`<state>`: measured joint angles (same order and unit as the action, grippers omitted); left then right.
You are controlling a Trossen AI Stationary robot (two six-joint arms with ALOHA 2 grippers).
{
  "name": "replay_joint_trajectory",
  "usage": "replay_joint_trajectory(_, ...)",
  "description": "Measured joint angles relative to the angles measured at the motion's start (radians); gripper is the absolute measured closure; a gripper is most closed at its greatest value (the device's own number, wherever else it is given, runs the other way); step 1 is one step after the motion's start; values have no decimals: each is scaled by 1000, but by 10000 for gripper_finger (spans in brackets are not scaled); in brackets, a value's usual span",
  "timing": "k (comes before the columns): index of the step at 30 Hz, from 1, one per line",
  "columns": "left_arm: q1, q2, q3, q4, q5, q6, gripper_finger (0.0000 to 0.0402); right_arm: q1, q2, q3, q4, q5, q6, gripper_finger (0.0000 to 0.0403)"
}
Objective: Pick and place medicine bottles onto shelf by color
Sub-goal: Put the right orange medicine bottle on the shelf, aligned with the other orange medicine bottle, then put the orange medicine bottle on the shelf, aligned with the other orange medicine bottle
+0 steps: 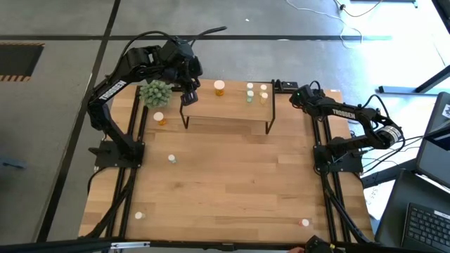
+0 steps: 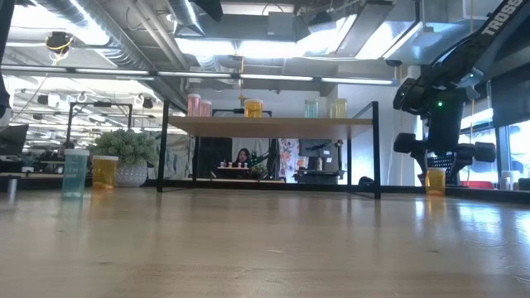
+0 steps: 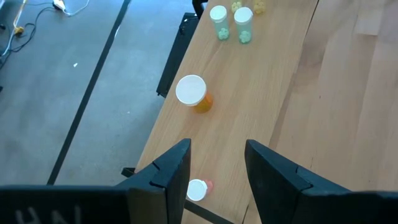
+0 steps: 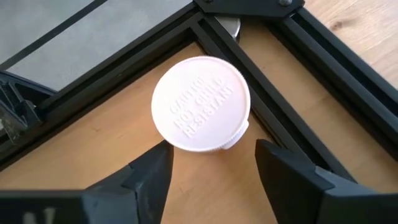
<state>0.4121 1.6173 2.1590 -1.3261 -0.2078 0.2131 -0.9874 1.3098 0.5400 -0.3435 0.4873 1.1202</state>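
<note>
The right gripper [image 4: 211,163] is hanging over the table's far right corner, fingers apart — a white-capped bottle [image 4: 200,104] is standing just ahead of them, untouched. The left gripper [image 3: 216,168] is hovering above the shelf [image 1: 232,105], fingers spread and empty — an orange bottle [image 3: 194,93] is standing ahead of it.

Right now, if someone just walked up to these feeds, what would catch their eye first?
Probably the white cap filling the right wrist view, sitting just ahead of the right gripper's open fingers at the table's far right corner. Next, the shelf with an orange bottle mid-board and pale green ones toward its right end. The left gripper hovers over the shelf's left end, open and empty.
</note>
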Motion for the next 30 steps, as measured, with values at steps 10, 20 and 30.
replay_joint_trajectory(10,0,0,0,0,0,0,255,0,0,0,-9,-18,-2,207)
replay_joint_trajectory(20,0,0,0,0,0,0,255,53,0,0,73,51,-88,255)
replay_joint_trajectory(30,0,0,0,0,0,0,255,53,0,0,100,34,-130,300)
